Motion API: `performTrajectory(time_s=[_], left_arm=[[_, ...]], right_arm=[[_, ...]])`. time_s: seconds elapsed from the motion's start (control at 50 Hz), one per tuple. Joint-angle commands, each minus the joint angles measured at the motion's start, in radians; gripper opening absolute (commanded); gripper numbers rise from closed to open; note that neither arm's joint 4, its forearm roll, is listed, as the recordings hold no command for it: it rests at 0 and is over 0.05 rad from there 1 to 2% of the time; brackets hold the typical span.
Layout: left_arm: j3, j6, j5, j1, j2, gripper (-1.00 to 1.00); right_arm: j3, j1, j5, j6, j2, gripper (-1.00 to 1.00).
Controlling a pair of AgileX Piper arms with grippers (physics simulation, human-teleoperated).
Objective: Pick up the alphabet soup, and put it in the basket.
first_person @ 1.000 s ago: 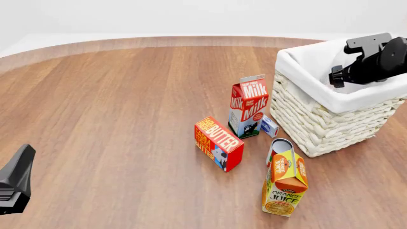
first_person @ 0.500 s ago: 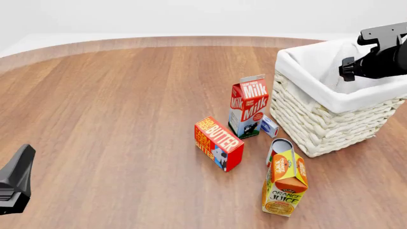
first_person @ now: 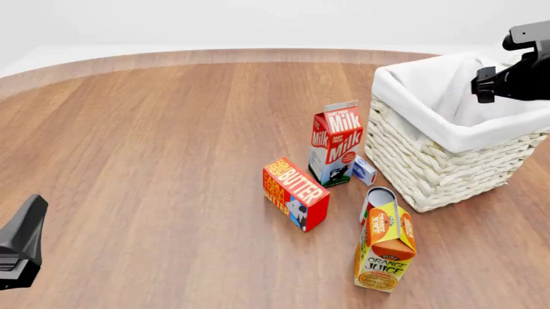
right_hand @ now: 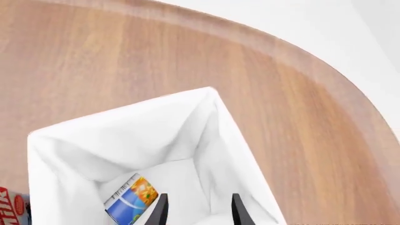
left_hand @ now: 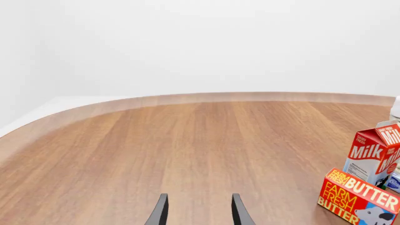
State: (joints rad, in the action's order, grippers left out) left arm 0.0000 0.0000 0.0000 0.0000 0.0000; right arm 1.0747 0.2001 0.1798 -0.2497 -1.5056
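The alphabet soup (right_hand: 130, 199), a can with a blue and yellow label, lies on its side at the bottom of the white wicker basket (first_person: 442, 164), on the cloth liner (right_hand: 125, 117). From the front the can is hidden by the basket wall. My right gripper (right_hand: 198, 213) is open and empty, above the basket and looking down into it; its arm (first_person: 516, 71) shows at the far right edge. My left gripper (left_hand: 198, 213) is open and empty, low over bare table at the near left (first_person: 22, 248).
A milk carton (first_person: 336, 143) and a small blue-and-white box (first_person: 364, 170) stand next to the basket's left wall. A butter box (first_person: 295, 193), a red-and-white can (first_person: 377, 199) and an orange juice carton (first_person: 385, 248) are in front.
My right arm has moved right and up over the basket, toward the frame's edge. The left arm and the objects have not moved.
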Motion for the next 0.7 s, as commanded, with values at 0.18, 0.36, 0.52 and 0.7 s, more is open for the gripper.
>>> performTrajectory(time_s=[0.18,0.36,0.52,0.7], left_arm=[[0.000,0.000,0.000,0.000,0.000,1.00],[0.000,0.000,0.000,0.000,0.000,1.00],[0.000,0.000,0.000,0.000,0.000,1.00],[0.000,0.000,0.000,0.000,0.000,1.00]], right_arm=[[-0.061,-0.005,-0.011,0.011,0.104,1.00],[-0.104,0.005,-0.024,0.015,0.158,1.00],[-0.148,0.011,-0.039,0.026,0.206,1.00],[-0.154,0.011,-0.040,0.027,0.222,1.00]])
